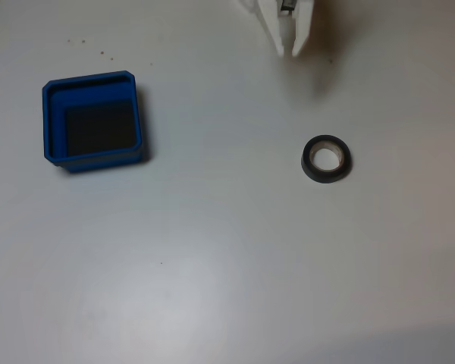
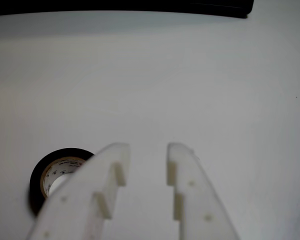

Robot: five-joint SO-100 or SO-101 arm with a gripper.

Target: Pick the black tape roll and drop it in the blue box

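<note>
Tape first: the small black tape roll (image 1: 327, 158) — a squat ring with a matt black outer wrap and a pale beige card core — lies flat on the smooth white table (image 1: 227, 273), hole upward, which suits a pinch across its wall or through the core. It sits to the right in the fixed view, well apart from the bright blue square plastic box (image 1: 92, 120) at the left, whose low walls, stepped rim and dark bottom stand open and unfilled.

White plastic two-finger gripper (image 1: 287, 51) hangs at the top edge of the fixed view, above and left of the roll, not touching it. In the wrist view the gripper (image 2: 147, 149) shows its blocky, notched fingers (image 2: 190, 185) parted with bare table between them — released and holding nothing — and the tape roll (image 2: 50, 170) peeps out behind the left finger, so the approach looks offset to one side.
</note>
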